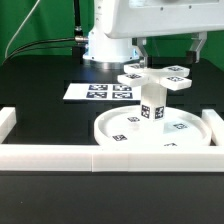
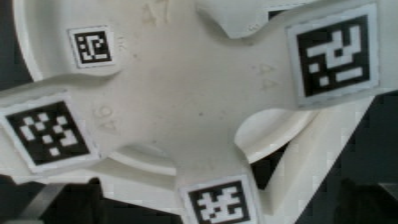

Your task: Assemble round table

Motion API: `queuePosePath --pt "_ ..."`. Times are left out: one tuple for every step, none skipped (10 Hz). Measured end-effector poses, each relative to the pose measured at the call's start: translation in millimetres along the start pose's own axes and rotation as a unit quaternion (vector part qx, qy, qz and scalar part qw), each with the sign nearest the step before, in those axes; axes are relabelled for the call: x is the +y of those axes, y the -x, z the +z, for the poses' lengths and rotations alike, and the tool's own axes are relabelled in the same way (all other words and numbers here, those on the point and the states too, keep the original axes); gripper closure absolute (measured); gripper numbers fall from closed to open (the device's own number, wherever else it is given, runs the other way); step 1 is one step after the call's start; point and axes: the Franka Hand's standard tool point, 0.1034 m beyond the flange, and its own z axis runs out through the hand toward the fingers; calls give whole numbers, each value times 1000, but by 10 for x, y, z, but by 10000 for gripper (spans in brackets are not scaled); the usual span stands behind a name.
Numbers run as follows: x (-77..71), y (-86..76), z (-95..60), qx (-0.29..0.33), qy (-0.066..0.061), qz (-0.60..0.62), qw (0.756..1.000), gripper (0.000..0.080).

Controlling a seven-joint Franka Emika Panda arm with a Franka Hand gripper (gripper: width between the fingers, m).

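The round disc [image 1: 108,133] lies rim up on the black table. The short post [image 1: 152,108] stands upright in its middle. The cross-shaped foot piece [image 1: 155,76] lies flat on top of the post, tags up. My gripper [image 1: 168,55] hangs just above the foot piece, and its two dark fingers stand wide apart over the cross arms, so it looks open and holds nothing. In the wrist view the foot piece [image 2: 178,100] fills the picture with tags on all its arms. My fingertips do not show clearly there.
The marker board [image 1: 92,92] lies flat behind the disc, toward the exterior view's left. Long white border rails run along the front [image 1: 50,156], with ends at the left [image 1: 7,122] and the right [image 1: 215,120]. The robot base [image 1: 108,45] stands at the back.
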Motion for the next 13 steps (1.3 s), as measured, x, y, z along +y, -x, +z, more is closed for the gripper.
queuePosePath --pt "7 2 0 0 0 -33 999 150" --pt "14 5 0 0 0 -69 998 150" --pt "45 26 10 -4 1 -137 991 150" --pt "95 57 28 -13 -1 -212 977 150" --pt "90 80 45 -23 -2 -270 963 150" --pt "81 94 42 -26 -2 -320 947 150" --pt "68 134 28 -23 -1 -347 938 150" --pt "81 192 27 -17 5 -353 935 150" --pt "101 210 33 -21 6 -378 926 150" --pt "119 212 37 -24 7 -411 911 150" --pt "129 219 42 -26 8 -421 906 150" --pt "132 234 69 -34 9 -454 890 150" --pt "132 253 94 -35 10 -471 881 150"
